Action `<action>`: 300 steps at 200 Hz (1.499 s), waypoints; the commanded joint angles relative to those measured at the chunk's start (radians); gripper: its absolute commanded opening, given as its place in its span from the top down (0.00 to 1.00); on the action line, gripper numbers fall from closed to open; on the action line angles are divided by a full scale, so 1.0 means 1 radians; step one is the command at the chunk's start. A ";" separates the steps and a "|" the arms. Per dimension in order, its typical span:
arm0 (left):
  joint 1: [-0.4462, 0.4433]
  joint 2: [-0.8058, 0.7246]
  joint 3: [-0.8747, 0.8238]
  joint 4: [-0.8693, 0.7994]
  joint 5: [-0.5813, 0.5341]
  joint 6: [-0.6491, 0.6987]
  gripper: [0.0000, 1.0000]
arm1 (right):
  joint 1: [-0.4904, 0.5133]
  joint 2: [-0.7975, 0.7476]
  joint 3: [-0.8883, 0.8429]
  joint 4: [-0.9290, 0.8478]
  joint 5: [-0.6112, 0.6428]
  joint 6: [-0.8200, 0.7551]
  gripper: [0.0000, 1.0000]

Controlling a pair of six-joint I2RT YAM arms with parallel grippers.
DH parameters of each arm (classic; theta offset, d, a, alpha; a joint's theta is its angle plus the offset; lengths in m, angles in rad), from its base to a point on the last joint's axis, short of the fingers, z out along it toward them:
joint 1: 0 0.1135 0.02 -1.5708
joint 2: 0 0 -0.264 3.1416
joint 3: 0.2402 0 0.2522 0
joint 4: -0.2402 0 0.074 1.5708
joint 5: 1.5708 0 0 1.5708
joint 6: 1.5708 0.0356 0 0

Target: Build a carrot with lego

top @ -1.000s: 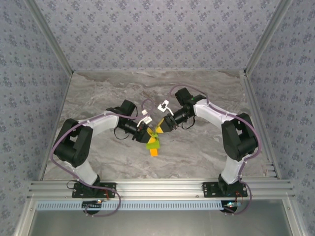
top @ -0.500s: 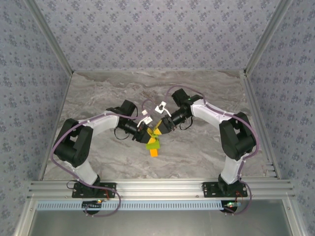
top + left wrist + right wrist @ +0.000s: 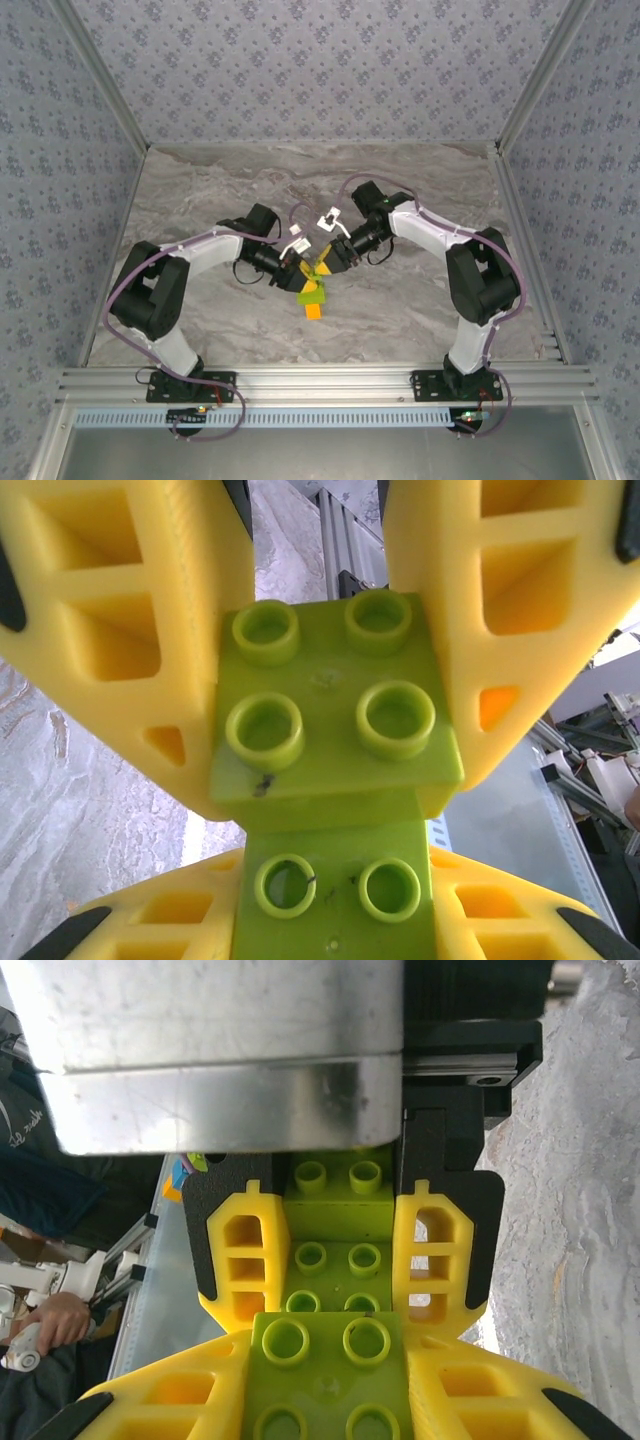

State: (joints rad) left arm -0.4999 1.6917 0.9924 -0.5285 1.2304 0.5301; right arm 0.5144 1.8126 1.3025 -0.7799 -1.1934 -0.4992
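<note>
My left gripper (image 3: 298,268) (image 3: 335,925) is shut on a lime-green lego brick (image 3: 335,895) whose studs face its camera. From the right, my right gripper (image 3: 326,262) (image 3: 325,1400) meets it, shut on a square lime-green four-stud brick (image 3: 325,1365) (image 3: 335,715). That brick lies over the stud face of the stepped green bricks (image 3: 335,1245) in the left fingers (image 3: 245,1250). In the top view, the carrot's green part (image 3: 310,291) and orange brick (image 3: 313,311) show just below the two grippers. Whether it rests on the table I cannot tell.
The grey marble tabletop (image 3: 420,190) is walled by patterned panels at the back and sides. An aluminium rail (image 3: 320,382) runs along the near edge with both arm bases on it.
The right gripper has barely moved, its green brick still up against the bricks held in the left gripper. The left arm and the orange brick have stayed put.
</note>
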 commanded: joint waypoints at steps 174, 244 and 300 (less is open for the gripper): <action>0.027 0.002 0.015 0.040 0.016 -0.021 0.83 | 0.031 0.002 -0.061 -0.124 0.020 -0.086 0.81; 0.051 0.009 0.000 0.100 0.019 -0.071 0.84 | 0.047 -0.030 -0.101 -0.077 0.045 -0.056 0.80; 0.052 0.010 0.002 0.101 0.019 -0.074 0.84 | 0.067 -0.006 -0.101 -0.073 0.057 -0.043 0.81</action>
State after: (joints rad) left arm -0.4747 1.7226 0.9634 -0.5125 1.1717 0.4633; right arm 0.5518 1.7889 1.2396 -0.7467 -1.1786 -0.5541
